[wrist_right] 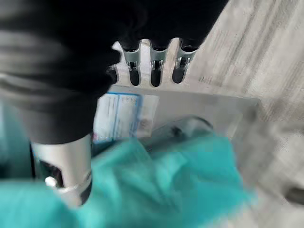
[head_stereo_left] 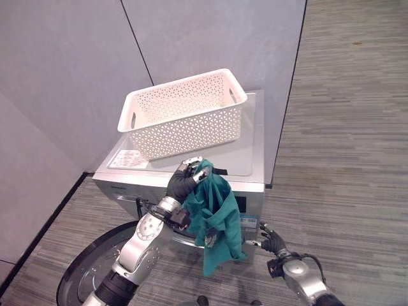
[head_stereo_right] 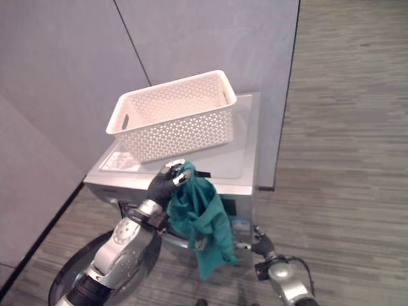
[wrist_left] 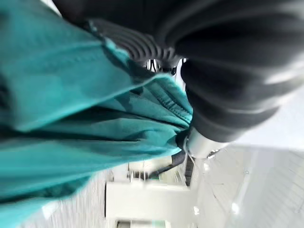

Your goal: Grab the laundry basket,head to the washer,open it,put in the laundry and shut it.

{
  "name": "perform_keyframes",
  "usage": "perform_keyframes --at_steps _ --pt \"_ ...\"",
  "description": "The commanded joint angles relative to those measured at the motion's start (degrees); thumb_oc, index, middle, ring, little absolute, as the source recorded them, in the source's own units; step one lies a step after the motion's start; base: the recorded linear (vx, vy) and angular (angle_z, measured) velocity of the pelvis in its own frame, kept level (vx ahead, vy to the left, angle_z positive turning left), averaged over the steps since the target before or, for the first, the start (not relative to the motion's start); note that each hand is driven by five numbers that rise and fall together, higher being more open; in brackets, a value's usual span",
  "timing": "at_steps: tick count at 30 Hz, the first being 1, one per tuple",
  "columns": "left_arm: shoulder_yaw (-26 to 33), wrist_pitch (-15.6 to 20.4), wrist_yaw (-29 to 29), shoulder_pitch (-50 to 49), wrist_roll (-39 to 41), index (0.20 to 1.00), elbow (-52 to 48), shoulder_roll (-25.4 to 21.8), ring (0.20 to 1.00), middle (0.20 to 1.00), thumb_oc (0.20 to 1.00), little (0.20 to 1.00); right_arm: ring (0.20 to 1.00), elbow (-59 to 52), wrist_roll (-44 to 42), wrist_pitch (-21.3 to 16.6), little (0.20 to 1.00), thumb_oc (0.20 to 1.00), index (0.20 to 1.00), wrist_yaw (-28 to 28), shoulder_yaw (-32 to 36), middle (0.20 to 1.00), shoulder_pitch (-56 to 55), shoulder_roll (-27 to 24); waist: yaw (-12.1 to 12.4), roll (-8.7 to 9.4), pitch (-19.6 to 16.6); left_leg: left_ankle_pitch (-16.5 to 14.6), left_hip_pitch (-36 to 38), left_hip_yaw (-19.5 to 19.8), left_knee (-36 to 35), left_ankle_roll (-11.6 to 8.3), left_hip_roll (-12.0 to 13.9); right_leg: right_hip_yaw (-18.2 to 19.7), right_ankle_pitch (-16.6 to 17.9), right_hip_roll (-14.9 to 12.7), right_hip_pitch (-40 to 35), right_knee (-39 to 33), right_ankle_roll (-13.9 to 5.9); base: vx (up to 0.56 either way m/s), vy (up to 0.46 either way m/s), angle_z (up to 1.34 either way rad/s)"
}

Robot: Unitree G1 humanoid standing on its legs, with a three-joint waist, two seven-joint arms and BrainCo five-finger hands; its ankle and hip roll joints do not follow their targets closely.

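The white lattice laundry basket [head_stereo_left: 185,115] stands on top of the silver washer [head_stereo_left: 245,156]. My left hand [head_stereo_left: 183,182] is raised in front of the washer's top edge and shut on a teal garment [head_stereo_left: 218,217], which hangs down over the washer's front. The same teal cloth [wrist_left: 71,118] bunches against the palm in the left wrist view. My right hand [head_stereo_left: 272,242] is low at the washer's front right, fingers [wrist_right: 151,69] relaxed and holding nothing, with the teal garment [wrist_right: 166,190] just beside it. The washer's round door [head_stereo_left: 86,271] hangs open at the lower left.
Grey wall panels [head_stereo_left: 210,38] rise behind the washer. Striped grey floor [head_stereo_left: 344,146] stretches to the right. A blue-and-white label [wrist_right: 123,116] sits on the washer's front near my right hand.
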State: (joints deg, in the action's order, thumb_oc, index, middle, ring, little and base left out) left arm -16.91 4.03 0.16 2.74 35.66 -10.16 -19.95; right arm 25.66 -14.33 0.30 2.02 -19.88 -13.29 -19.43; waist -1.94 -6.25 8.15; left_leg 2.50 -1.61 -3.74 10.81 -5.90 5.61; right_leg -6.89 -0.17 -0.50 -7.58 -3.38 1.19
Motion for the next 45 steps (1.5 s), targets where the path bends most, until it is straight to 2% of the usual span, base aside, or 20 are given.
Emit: perform_keyframes --at_steps 1,3,7,10,11,12,13,14,16,17,25,30,39,45 --pt "0.59 2.58 0.27 5.10 -1.10 0.200 -0.89 -1.04 0.200 0.200 0.200 0.200 1.000 2.44 1.98 1.93 1.000 1.000 1.000 -1.03 4.38 1.000 -0.22 2.37 -0.86 3.90 -0.49 5.29 -9.29 -2.08 -3.85 -0.42 -0.25 -2.96 -7.26 -3.64 0.58 2.81 -3.74 -0.10 0.011 -0.40" --pt "2.28 3.07 0.18 4.85 -1.39 0.200 -0.98 -0.97 0.200 0.200 0.200 0.200 1.000 2.29 3.31 2.25 1.000 1.000 1.000 -2.11 5.83 1.000 -1.94 1.82 -1.55 4.79 -0.63 3.15 -7.77 -1.49 -2.78 -0.49 1.60 -1.28 -5.36 -4.79 2.61 1.79 -4.46 -0.12 0.034 -0.45" --pt "4.58 4.41 0.24 5.03 -1.64 0.200 -0.81 -1.27 0.200 0.200 0.200 0.200 1.000 -0.83 4.29 1.93 1.000 1.000 1.000 -5.08 5.15 1.000 -2.40 0.45 -2.23 5.00 -0.59 2.49 -2.93 1.93 -0.35 -0.84 4.99 1.56 -2.81 -5.57 7.27 1.03 -5.74 -0.12 0.068 -0.65" --pt "5.20 4.76 0.17 4.54 -1.76 0.200 -0.82 -1.45 0.200 0.200 0.200 0.200 1.000 -1.77 5.04 1.83 1.000 1.000 1.000 -5.95 4.33 1.000 -1.49 0.07 -2.58 4.02 -1.18 1.93 1.04 3.17 -2.07 -1.22 6.04 2.18 -2.21 -5.29 8.38 0.08 -6.77 -0.02 0.098 -0.50" --pt "5.35 5.18 0.28 4.04 -1.24 0.200 -1.07 -1.19 0.200 0.200 0.200 0.200 1.000 -1.65 5.42 1.54 1.000 1.000 1.000 -5.60 3.63 1.000 0.14 0.09 -3.05 2.90 -1.63 2.13 1.99 2.72 -4.00 -1.80 6.76 1.98 -1.70 -5.67 8.79 -0.73 -7.40 -0.01 0.088 -0.02" --pt "5.38 5.18 0.27 4.03 -1.23 0.200 -1.07 -1.18 0.200 0.200 0.200 0.200 1.000 -1.59 5.41 1.51 1.000 1.000 1.000 -5.59 3.60 1.000 0.19 0.08 -3.06 2.86 -1.62 2.20 2.08 2.70 -4.16 -1.82 6.81 1.98 -1.69 -5.62 8.77 -0.76 -7.38 -0.01 0.193 0.12" --pt "5.02 5.30 0.31 3.79 -1.14 0.200 -1.09 -0.76 0.200 0.200 0.200 0.200 1.000 -0.70 5.63 0.92 1.000 1.000 1.000 -4.71 2.49 1.000 3.75 -0.06 -3.34 1.22 -1.81 1.94 3.26 0.77 -6.98 -2.35 6.96 1.30 -1.58 -5.83 9.13 -1.05 -7.47 0.00 0.145 0.32" --pt "4.78 5.35 0.16 3.48 -1.04 0.200 -1.18 -0.61 0.200 0.200 0.200 0.200 1.000 -0.63 5.73 0.78 1.000 1.000 1.000 -4.40 1.99 1.000 5.13 -0.12 -3.35 0.42 -2.00 1.63 3.67 0.32 -8.18 -2.62 6.85 1.22 -1.56 -5.84 9.24 -1.27 -7.52 0.00 0.189 0.45" --pt "4.72 5.34 0.08 3.03 -1.10 0.200 -1.27 -0.56 0.200 0.200 0.200 0.200 1.000 -0.41 5.98 0.60 1.000 1.000 1.000 -4.17 1.19 1.000 6.52 -0.09 -3.16 -0.33 -2.11 1.13 4.19 0.04 -9.24 -2.78 6.67 1.49 -1.55 -5.78 9.21 -1.43 -7.48 0.00 0.107 0.44" --pt "4.36 5.40 -0.02 2.53 -1.08 0.200 -1.34 -0.76 0.200 0.200 0.200 0.200 1.000 0.17 6.66 0.25 1.000 1.000 1.000 -3.46 -0.42 1.000 9.78 -0.07 -2.65 -1.47 -1.88 -0.16 4.23 0.32 -9.71 -2.75 5.74 1.49 -1.18 -6.33 9.34 -1.61 -7.69 -0.03 0.133 0.26" --pt "3.34 5.99 -0.61 1.11 0.21 0.200 -2.38 -1.06 0.200 0.200 0.200 0.200 1.000 4.13 10.00 -1.20 1.000 1.000 1.000 0.18 -3.31 1.000 20.13 -0.78 -1.43 -4.85 -0.47 -5.51 3.95 1.17 -9.95 -1.36 1.14 2.21 0.83 -9.67 11.07 -1.43 -9.08 -0.04 0.143 -0.01" --pt "2.94 6.23 -1.30 1.30 1.08 0.200 -3.35 -1.31 0.200 0.200 0.200 0.200 1.000 7.62 12.16 -0.85 1.000 1.000 1.000 1.36 -3.35 1.000 24.19 -1.72 -0.41 -6.52 -0.31 -6.56 1.81 1.45 -10.03 -0.59 -1.58 2.30 2.72 -12.58 13.99 -1.46 -10.21 -0.07 0.129 0.05" --pt "0.93 7.01 -1.36 4.01 2.32 0.200 -3.43 -0.67 0.200 0.200 0.200 0.200 1.000 11.58 12.14 -1.10 1.000 1.000 1.000 1.84 -5.57 1.000 28.74 0.33 1.43 -7.44 -0.18 -6.14 -3.26 2.19 -9.61 0.27 -4.44 2.37 4.97 -15.94 18.74 -1.27 -11.17 -0.05 0.074 0.07" --pt "-0.46 7.21 -1.25 5.41 3.45 0.200 -3.77 -0.08 0.200 0.200 0.200 0.200 1.000 15.16 10.34 -1.42 1.000 1.000 1.000 3.28 -6.66 1.000 33.80 2.93 2.80 -6.96 -0.37 -6.45 -7.19 2.26 -7.55 0.76 -5.78 2.86 5.96 -17.20 21.39 -1.26 -11.43 -0.02 0.016 0.08"
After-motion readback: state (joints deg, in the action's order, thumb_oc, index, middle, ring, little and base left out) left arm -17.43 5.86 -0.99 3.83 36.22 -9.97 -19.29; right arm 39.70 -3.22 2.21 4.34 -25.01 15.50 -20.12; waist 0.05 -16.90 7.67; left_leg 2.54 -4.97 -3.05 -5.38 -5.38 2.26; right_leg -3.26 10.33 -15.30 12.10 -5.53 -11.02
